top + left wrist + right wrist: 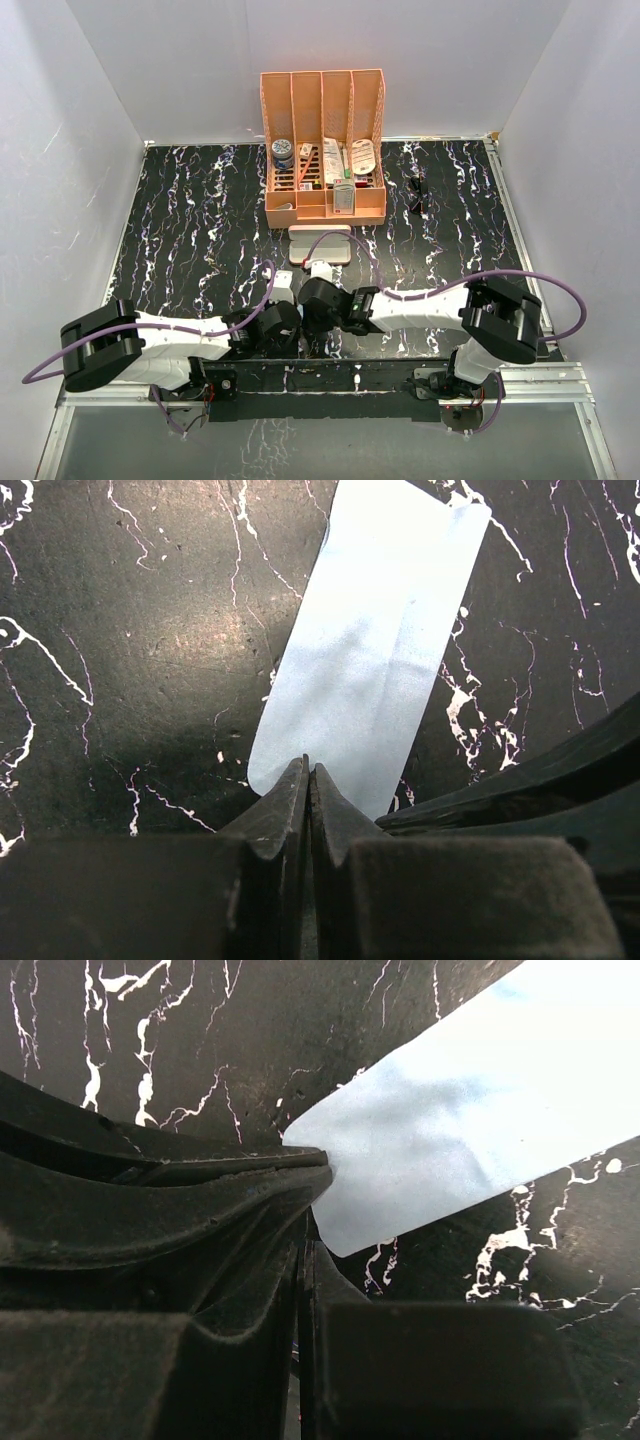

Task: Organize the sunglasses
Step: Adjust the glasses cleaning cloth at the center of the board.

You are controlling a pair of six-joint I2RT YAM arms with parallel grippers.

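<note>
top external, sunglasses (417,193) right of orange organizer (300,214)

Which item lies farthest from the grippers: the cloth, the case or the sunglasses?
The sunglasses, alone right of the orange rack; the pink case lies nearer, the blue cloth is pinched.

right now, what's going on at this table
The two arms reach in together just in front of the pink case. The left jaws and right jaws are each shut on an edge of the light blue cloth. The sunglasses lie untouched to the right of the orange organizer.
</note>
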